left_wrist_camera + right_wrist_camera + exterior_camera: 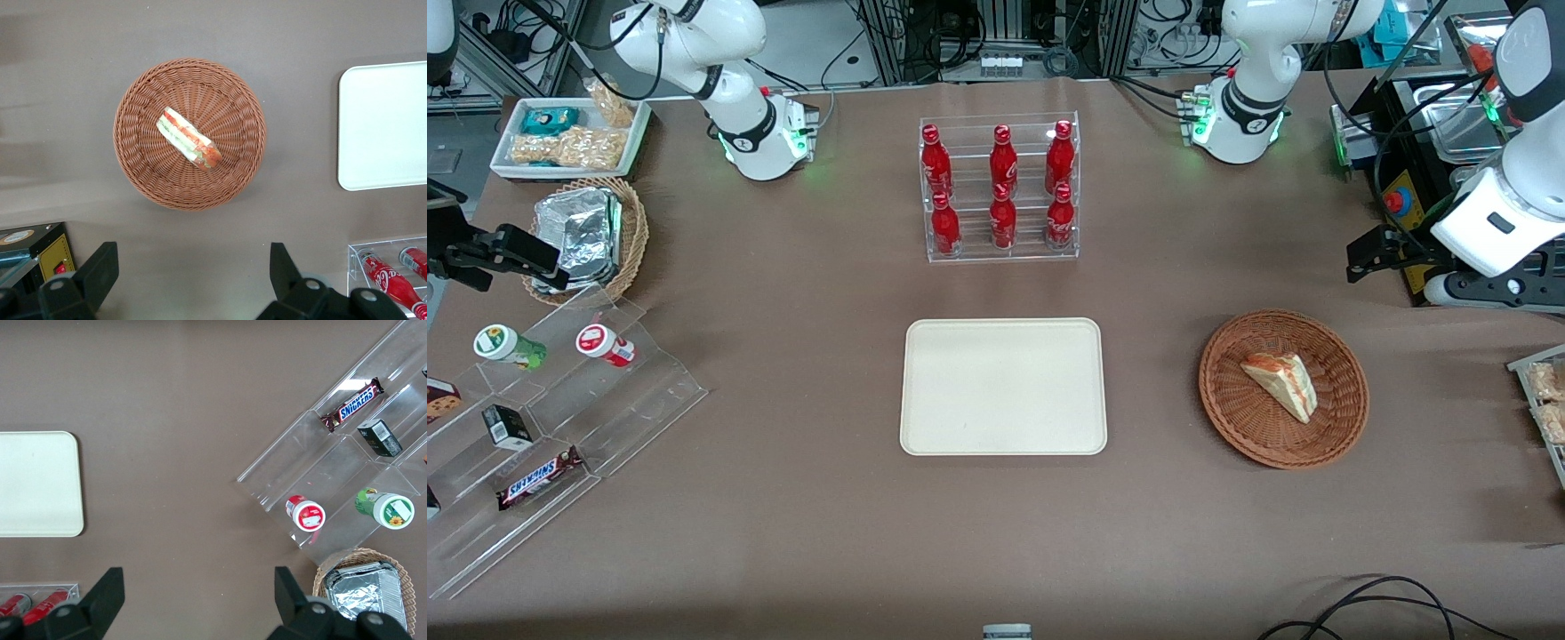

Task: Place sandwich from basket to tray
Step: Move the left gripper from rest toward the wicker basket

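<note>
The sandwich is lying in the middle of the basket, which is sitting at about three o'clock from the tray and well apart from it. The gripper is hovering high at about one o'clock from the basket, its fingers spread wide, gripping nothing. The wedge is probably light, soft and slippery in its clear wrap, so pinching gently across the broad bread faces looks safest.

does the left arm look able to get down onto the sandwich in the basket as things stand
Probably yes. The sandwich lies alone and uncovered in the basket, and the gripper hangs above the table near it, jaws wide open, with nothing between them.
</note>
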Motion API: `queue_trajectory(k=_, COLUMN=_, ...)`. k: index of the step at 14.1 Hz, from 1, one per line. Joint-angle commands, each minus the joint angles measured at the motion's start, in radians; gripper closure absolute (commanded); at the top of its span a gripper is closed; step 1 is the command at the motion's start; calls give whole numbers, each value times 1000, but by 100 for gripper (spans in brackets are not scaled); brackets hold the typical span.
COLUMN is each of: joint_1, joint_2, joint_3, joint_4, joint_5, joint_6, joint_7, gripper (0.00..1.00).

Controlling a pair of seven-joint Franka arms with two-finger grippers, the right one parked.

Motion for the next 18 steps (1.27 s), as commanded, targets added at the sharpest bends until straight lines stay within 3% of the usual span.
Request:
queue_trajectory(k=1, joint_1=11, joint_2=7, joint_3=-7, joint_4=16, joint_5=4, joint_6=-12, joint_7=17, gripper=0)
queue_trajectory(k=9, joint_1=9, joint_2=15, joint_3=-8, joint_4=-6, joint_5=4, joint_6=-24, joint_7=19, gripper=0)
queue_trajectory(k=13, joint_1=9, joint_2=88, joint_3=-8, joint_4=-19, joint_5=4, joint_6=-10, joint_7=16, gripper=0)
queue_trajectory(k=18, joint_1=9, joint_2=167, joint_3=-7, joint_4=-119, joint_5=13, joint_6=149, joint_7=6, gripper=0)
